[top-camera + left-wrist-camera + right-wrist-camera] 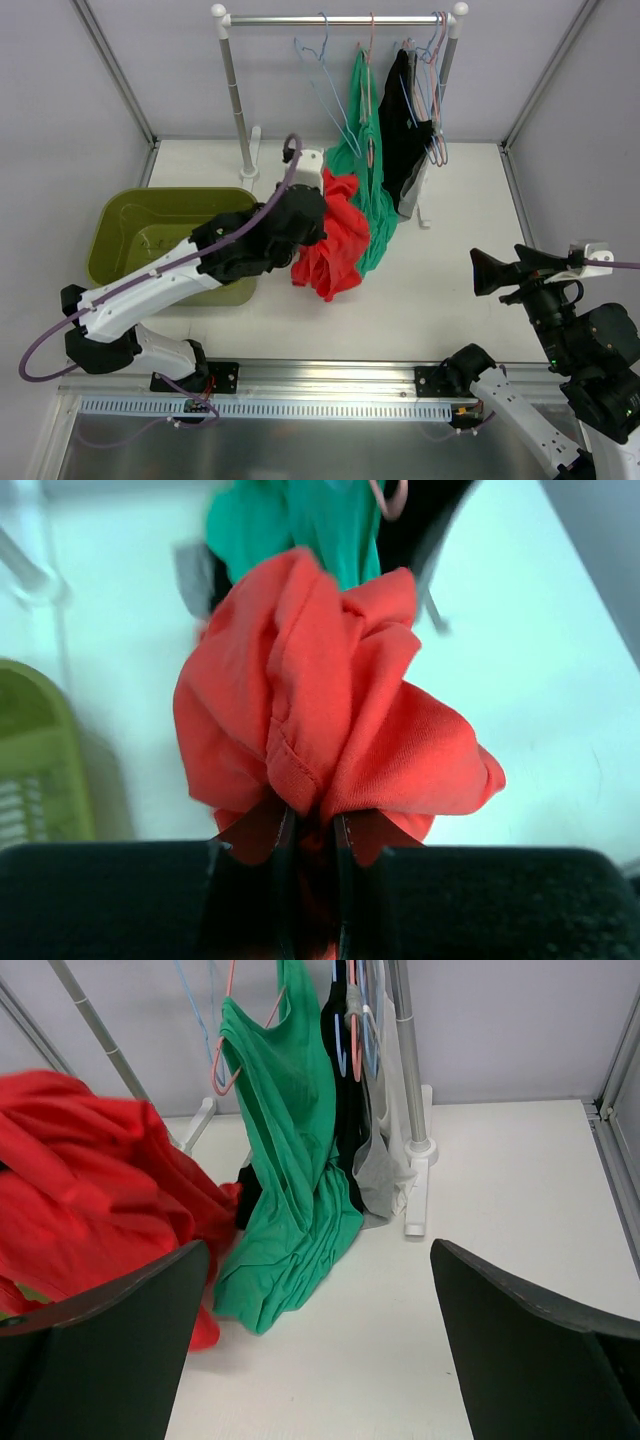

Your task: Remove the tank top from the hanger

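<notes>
Red tank top [335, 240] hangs bunched just ahead of the left gripper [310, 825], clamped on its fold; right gripper [320, 1350], spread apart, sits well away.

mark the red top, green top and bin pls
red top [338, 240], top view, middle of the bunched cloth.
green top [290, 1145], right wrist view, middle of the hanging cloth.
bin [150, 228], top view, bare inside floor.

The left gripper [312, 828] pinches a bunched red tank top [320, 700]; a green garment [290, 525] hangs behind; an olive bin [30, 760] sits left.
</notes>
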Robot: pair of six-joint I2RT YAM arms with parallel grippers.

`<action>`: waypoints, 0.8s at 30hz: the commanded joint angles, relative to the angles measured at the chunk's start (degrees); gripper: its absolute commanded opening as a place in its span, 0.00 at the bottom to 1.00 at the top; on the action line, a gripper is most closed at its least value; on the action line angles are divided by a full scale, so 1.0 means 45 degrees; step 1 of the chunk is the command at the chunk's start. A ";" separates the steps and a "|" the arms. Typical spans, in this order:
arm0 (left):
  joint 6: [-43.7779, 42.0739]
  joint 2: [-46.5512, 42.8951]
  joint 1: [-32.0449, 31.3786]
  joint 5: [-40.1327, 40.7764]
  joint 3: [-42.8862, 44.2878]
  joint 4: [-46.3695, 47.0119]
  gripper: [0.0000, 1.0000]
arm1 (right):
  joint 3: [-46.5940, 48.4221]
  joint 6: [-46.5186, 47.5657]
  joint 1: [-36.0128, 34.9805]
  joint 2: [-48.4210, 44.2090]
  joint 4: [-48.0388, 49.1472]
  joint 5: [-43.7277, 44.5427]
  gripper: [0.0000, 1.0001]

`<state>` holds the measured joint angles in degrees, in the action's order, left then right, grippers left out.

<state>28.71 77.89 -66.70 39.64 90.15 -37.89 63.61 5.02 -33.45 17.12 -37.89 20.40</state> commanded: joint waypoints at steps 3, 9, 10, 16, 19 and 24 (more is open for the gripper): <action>-0.2764 -0.0023 0.0834 0.2501 0.3516 -0.0623 0.00 | -0.0015 -0.0177 -0.0008 -0.0192 0.0861 0.0427 0.99; -0.4815 0.0328 0.1950 0.3845 0.7365 -0.0603 0.00 | 0.0004 -0.0138 -0.0008 -0.0134 0.0861 0.0368 0.99; -0.5069 0.0425 0.2008 0.4099 0.7737 -0.0565 0.00 | 0.0004 -0.0119 0.0012 -0.0134 0.0861 0.0388 0.99; -0.5679 -0.0275 0.3628 0.5604 0.8251 -0.0565 0.00 | 0.0063 -0.0118 -0.0008 0.0002 0.0881 0.0349 1.00; -0.4706 -0.1407 0.4195 0.6266 0.6495 -0.0604 0.00 | 0.0082 -0.0157 -0.0007 0.0236 0.0920 0.0310 1.00; -0.2555 -0.3709 0.5034 0.5511 0.1927 -0.0623 0.00 | -0.0015 -0.0236 -0.0007 0.0900 0.1329 -0.0080 1.00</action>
<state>10.55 65.36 -46.13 64.12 106.65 -41.19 63.51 4.86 -33.45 18.24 -35.92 20.58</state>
